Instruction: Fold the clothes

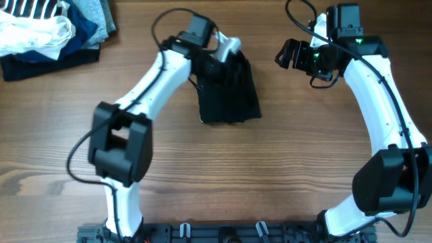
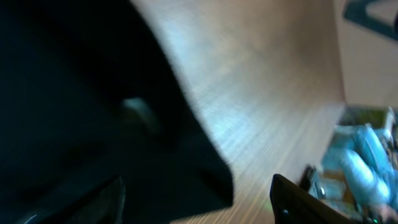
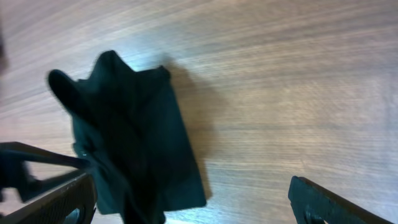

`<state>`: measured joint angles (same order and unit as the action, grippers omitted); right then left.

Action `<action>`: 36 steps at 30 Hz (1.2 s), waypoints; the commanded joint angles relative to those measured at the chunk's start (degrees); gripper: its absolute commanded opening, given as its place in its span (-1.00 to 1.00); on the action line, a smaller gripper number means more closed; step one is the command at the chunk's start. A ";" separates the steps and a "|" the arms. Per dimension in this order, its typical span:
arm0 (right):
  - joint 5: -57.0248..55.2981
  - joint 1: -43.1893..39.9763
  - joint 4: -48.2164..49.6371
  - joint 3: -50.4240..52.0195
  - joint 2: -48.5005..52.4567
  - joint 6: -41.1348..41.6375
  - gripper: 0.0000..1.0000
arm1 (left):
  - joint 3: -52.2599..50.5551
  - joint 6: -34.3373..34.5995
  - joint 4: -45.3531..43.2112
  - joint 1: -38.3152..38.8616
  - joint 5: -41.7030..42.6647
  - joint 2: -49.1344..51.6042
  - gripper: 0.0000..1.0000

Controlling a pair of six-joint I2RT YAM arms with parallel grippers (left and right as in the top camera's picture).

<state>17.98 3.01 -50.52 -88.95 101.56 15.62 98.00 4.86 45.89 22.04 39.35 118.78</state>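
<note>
A black garment (image 1: pixel 229 91) lies folded into a rough rectangle on the wooden table, just right of centre. My left gripper (image 1: pixel 226 52) hovers over its far edge. In the left wrist view its jaws (image 2: pixel 199 202) are partly open, with the black cloth (image 2: pixel 74 112) filling the left side under and between them. My right gripper (image 1: pixel 288 55) is open and empty, apart from the garment to its left. The right wrist view shows its spread jaws (image 3: pixel 193 202) and the garment (image 3: pixel 134 149) lying at the left.
A pile of other clothes (image 1: pixel 47 30), white, blue, striped and dark, sits at the table's far left corner. Bare wood (image 1: pixel 290 169) surrounds the black garment. The arm bases stand along the near edge.
</note>
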 commanded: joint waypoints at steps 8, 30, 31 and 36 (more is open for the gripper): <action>7.58 4.13 4.37 -0.50 1.66 -3.80 0.99 | 0.48 10.62 10.12 -16.90 -10.56 -5.57 0.57; 5.05 12.79 11.43 -0.50 15.26 -2.73 -0.34 | 0.48 10.62 11.58 -16.52 -12.92 -1.44 0.80; 2.93 12.79 11.41 -0.50 15.26 -1.38 -0.59 | 0.48 10.62 11.63 -16.52 -12.92 -1.44 0.80; -3.23 12.79 11.45 -0.50 15.26 1.11 -0.91 | 0.48 10.60 11.63 -16.52 -12.94 -1.44 0.81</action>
<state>20.10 15.86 -39.33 -88.95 116.27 14.44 98.26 14.98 57.67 5.30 26.81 116.79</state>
